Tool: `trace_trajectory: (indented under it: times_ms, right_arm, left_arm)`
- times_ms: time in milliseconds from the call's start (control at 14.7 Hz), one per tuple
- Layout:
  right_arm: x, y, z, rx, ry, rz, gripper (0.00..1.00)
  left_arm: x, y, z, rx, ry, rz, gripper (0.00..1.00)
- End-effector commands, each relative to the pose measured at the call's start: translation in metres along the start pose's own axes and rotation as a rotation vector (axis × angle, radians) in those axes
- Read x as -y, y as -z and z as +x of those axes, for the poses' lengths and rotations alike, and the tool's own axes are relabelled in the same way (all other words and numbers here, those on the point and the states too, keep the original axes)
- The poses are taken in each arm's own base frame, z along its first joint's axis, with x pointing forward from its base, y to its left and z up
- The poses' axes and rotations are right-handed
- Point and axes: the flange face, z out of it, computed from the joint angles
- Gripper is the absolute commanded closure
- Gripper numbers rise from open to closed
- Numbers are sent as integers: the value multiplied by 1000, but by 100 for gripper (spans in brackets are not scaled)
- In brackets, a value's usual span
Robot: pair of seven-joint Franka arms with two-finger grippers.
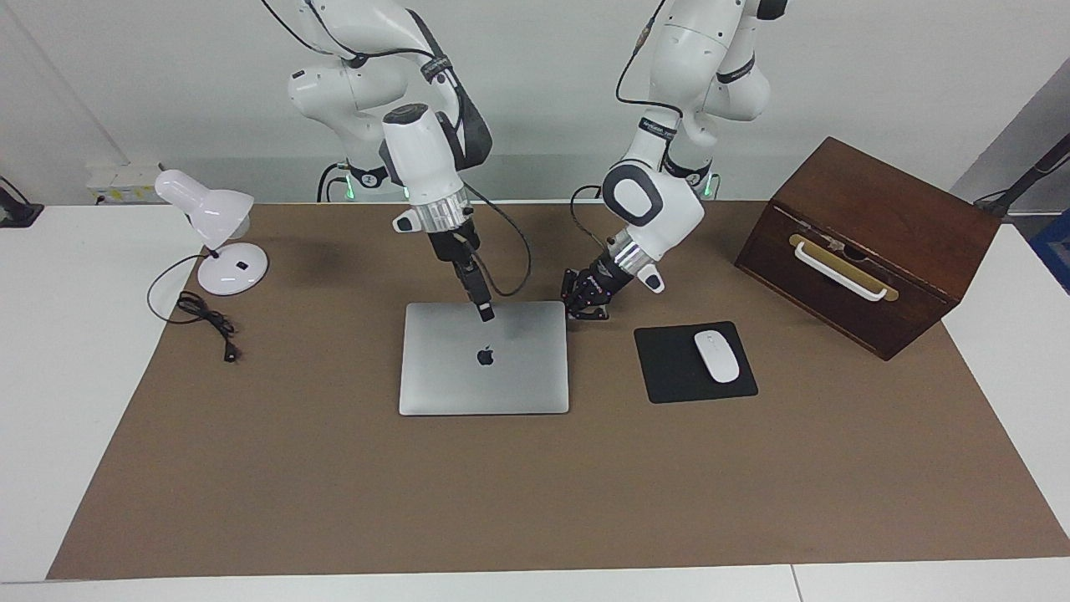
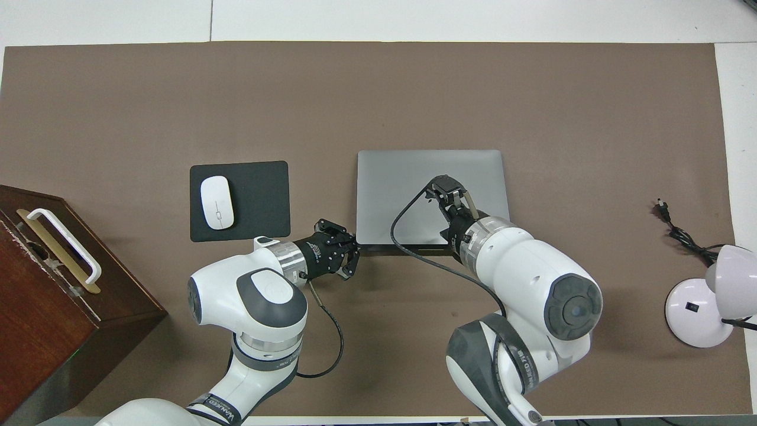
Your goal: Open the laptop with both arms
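The silver-grey laptop (image 1: 468,380) lies shut on the brown mat, with its dark logo up; it also shows in the overhead view (image 2: 402,171). My right gripper (image 1: 484,314) points down over the lid, near the laptop's edge nearest the robots, with its fingers open and holding nothing. In the overhead view my right gripper (image 2: 445,183) covers the logo. My left gripper (image 1: 587,306) is low on the mat at the laptop's corner nearest the robots, toward the left arm's end; it also shows in the overhead view (image 2: 351,248).
A black mouse pad (image 1: 669,368) with a white mouse (image 1: 717,356) lies beside the laptop toward the left arm's end. A brown wooden box (image 1: 869,242) with a white handle stands past it. A white desk lamp (image 1: 219,238) and its cord (image 1: 205,318) are at the right arm's end.
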Motion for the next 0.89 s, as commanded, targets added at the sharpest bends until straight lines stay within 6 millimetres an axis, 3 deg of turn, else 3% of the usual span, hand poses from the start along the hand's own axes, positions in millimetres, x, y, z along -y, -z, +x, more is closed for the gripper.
trace_trajectory:
  times_ms: [0,205,818]
  right_arm:
    - [-15,6,-5,8,-41,-1,0]
    - [-26,0,-6,5,-61,-26,0]
    - [-37,-7,-19,26,-90,-59,0]
  left_arm:
    - [6,-12,0,-9,-5,-8,100]
    - [7,-21,3,-28,-6,-11,100]
    - [7,-22,4,-31,-5,-12,100]
